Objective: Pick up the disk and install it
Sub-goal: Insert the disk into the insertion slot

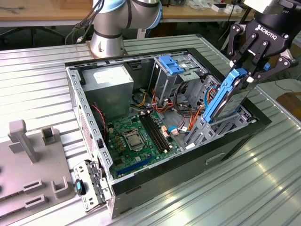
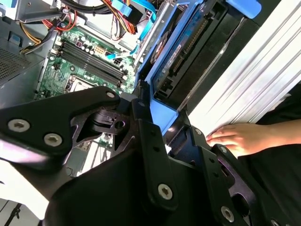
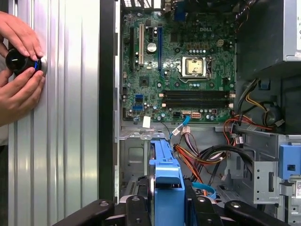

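Black pincer [image 1: 246, 73] gripping flat blue-framed disk [image 1: 231, 102]

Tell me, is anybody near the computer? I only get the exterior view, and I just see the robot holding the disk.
Observer: Yes. In the first wrist view, a person's hands hold a small black round thing on the ribbed metal table, beside the computer case.
Operator: Is the gripper really squeezing the disk on both sides?
Observer: It looks so. In the first wrist view, the gripper has black fingers close against each side of the blue bracket of the disk.
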`<state>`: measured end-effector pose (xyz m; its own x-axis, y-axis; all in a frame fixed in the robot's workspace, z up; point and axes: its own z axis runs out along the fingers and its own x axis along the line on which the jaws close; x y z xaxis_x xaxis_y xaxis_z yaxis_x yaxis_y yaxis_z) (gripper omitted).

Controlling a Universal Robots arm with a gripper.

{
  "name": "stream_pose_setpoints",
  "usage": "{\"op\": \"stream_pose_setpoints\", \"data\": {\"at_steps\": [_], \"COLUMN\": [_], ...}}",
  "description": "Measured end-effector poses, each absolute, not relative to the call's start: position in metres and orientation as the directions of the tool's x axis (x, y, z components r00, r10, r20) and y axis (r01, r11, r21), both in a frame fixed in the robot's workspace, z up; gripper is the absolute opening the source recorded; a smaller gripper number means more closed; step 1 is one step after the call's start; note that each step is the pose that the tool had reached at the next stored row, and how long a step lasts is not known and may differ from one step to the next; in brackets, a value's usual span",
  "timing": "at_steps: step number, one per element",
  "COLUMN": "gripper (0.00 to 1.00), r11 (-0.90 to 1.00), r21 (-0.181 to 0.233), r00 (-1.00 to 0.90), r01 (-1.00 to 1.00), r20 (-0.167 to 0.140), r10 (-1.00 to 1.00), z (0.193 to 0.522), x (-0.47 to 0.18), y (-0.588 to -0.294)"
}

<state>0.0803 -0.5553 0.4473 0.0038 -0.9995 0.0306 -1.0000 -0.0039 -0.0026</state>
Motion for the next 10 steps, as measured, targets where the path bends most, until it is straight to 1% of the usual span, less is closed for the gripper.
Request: {"op": "stream_pose_setpoints", "data": {"at_steps": [7, 10], "gripper": [0.37, 0.37], "r11": [-0.005, -0.005], "r21": [-0.002, -0.005], "r00": [0.004, 0.005], "r01": [-1.0, -1.0], "r20": [0.031, 0.027], "r10": [-0.999, -1.0], "z": [0.4438, 0.4436], "x": [0.0804, 0.0805], "y": [-0.5553, -0.5553]}}
